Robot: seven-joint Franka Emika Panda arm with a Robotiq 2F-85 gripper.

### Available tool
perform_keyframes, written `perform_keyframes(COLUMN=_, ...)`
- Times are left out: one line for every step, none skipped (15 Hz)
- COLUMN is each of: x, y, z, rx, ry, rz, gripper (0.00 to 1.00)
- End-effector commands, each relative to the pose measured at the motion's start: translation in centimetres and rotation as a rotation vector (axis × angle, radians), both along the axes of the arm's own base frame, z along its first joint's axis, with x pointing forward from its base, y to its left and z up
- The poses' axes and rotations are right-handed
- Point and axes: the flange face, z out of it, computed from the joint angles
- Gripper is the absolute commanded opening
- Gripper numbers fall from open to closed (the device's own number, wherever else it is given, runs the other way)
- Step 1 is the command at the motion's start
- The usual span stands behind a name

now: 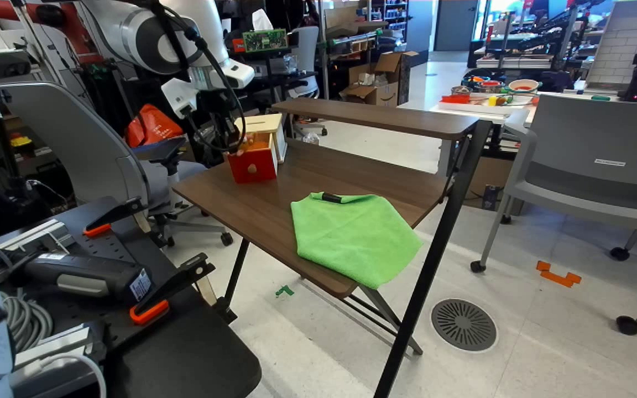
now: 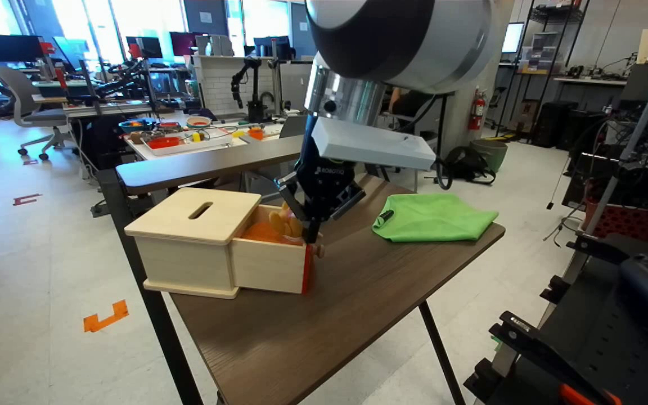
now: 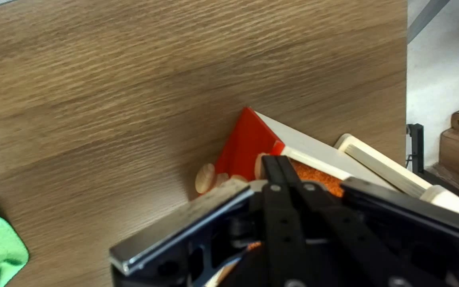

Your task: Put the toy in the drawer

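The drawer (image 2: pixel 268 271) stood partway out of its pale wooden casing (image 2: pixel 180 264), left of centre in an exterior view, with plain wood sides, a red front (image 2: pixel 307 271) and a round wooden knob (image 2: pixel 319 251). The toy (image 2: pixel 268 230) lay inside it, fuzzy orange with rounded tan-yellow lobes (image 2: pixel 278 223) sticking up towards the front, its lower part hidden. In the wrist view the red front showed near mid-frame, orange fuzz just right of it.
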Motion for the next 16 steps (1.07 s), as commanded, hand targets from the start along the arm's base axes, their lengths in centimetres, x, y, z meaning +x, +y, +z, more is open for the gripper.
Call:
perform_keyframes(x=0.8, y=0.3, z=-0.3, rx=0.002, ry=0.0, rz=0.01, gripper=0.32)
perform_keyframes(x=0.8, y=0.3, z=-0.1, rx=0.004, ry=-0.003, rz=0.011, gripper=0.4)
perform_keyframes(x=0.9, y=0.3, z=0.1, rx=0.004, ry=-0.005, rz=0.012, gripper=0.47)
perform_keyframes(x=0.8, y=0.2, z=0.3, rx=0.007, ry=-0.005, rz=0.012, gripper=0.55)
perform_keyframes(x=0.8, y=0.2, z=0.5, rx=0.007, ry=-0.007, rz=0.012, gripper=0.62)
perform_keyframes(x=0.7, y=0.1, z=0.7, rx=0.009, ry=-0.009, rz=0.013, gripper=0.7)
perform_keyframes(x=0.6, y=0.1, z=1.0, rx=0.009, ry=-0.012, rz=0.015, gripper=0.77)
perform_keyframes(x=0.5, y=0.1, z=1.6, rx=0.012, ry=-0.019, rz=0.014, gripper=0.83)
perform_keyframes(x=0.4, y=0.0, z=2.2, rx=0.015, ry=-0.024, rz=0.013, gripper=0.92)
perform_keyframes(x=0.2, y=-0.1, z=3.2, rx=0.023, ry=-0.034, rz=0.011, gripper=0.98)
perform_keyframes(x=0.0, y=-0.2, z=4.0, rx=0.031, ry=-0.041, rz=0.011, gripper=1.0)
perform_keyframes(x=-0.3, y=-0.3, z=5.1, rx=0.043, ry=-0.053, rz=0.01, gripper=1.0)
perform_keyframes(x=-0.8, y=-0.4, z=6.1, rx=0.054, ry=-0.069, rz=0.008, gripper=1.0)
perform_keyframes(x=-1.5, y=-0.6, z=7.1, rx=0.063, ry=-0.074, rz=0.006, gripper=1.0)
perform_keyframes(x=-2.2, y=-0.8, z=7.7, rx=0.071, ry=-0.06, rz=0.016, gripper=1.0)
perform_keyframes(x=-0.1, y=-0.1, z=5.8, rx=0.051, ry=-0.062, rz=0.003, gripper=1.0)
